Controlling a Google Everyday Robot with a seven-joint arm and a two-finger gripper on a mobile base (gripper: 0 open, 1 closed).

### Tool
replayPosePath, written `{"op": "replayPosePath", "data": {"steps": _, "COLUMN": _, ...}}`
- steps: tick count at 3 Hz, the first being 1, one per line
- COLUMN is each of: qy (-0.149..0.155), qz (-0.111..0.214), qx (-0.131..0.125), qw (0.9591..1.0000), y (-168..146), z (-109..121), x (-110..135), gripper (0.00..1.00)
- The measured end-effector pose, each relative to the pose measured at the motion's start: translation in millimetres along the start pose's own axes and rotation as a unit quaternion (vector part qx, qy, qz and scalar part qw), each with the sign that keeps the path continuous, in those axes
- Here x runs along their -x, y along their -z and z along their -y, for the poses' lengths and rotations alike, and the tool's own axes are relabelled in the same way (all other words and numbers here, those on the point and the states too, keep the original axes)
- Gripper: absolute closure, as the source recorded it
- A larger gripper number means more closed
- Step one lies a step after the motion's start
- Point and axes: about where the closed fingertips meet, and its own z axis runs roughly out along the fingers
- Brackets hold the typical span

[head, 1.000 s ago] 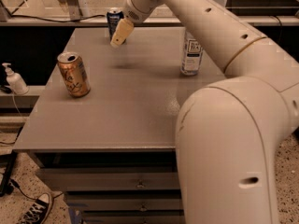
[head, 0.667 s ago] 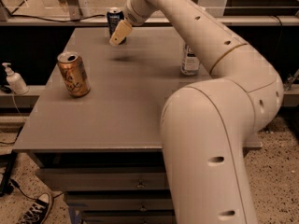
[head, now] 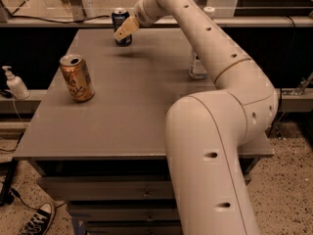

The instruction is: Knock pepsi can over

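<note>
The pepsi can (head: 119, 20), dark blue with a silver top, stands upright at the far edge of the grey table (head: 132, 102). My gripper (head: 123, 30) is at the end of the long white arm, just in front of the can and overlapping its lower right part. Its tan fingers (head: 127, 27) point down and to the left. Whether it touches the can I cannot tell.
An orange-gold can (head: 77, 77) stands upright at the table's left side. A clear plastic bottle (head: 197, 67) stands at the right, partly hidden behind my arm. A white pump bottle (head: 14, 83) sits on a ledge left of the table. A shoe (head: 36, 221) lies on the floor.
My arm has stretched further over the table. The gripper stays right by the pepsi can, which still stands upright.
</note>
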Motion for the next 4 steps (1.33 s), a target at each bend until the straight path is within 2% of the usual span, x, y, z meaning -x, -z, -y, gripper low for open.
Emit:
{"op": "replayPosePath", "data": {"steps": 1, "qy": -0.032, "qz": 0.035, "qx": 0.009, "qw": 0.9988, "y": -10.0, "z": 2.8, "x": 12.0, "gripper": 0.00}}
{"op": "replayPosePath", "data": {"steps": 2, "qy": -0.039, "qz": 0.045, "qx": 0.027, "qw": 0.9978, "y": -23.1, "z": -7.5, "x": 20.9, "gripper": 0.00}}
{"op": "replayPosePath", "data": {"steps": 3, "qy": -0.039, "qz": 0.042, "qx": 0.042, "qw": 0.9974, "y": -33.7, "z": -18.2, "x": 23.0, "gripper": 0.17}}
{"op": "replayPosePath", "data": {"steps": 4, "qy": -0.039, "qz": 0.037, "qx": 0.046, "qw": 0.9975, "y": -35.6, "z": -19.5, "x": 20.7, "gripper": 0.40}}
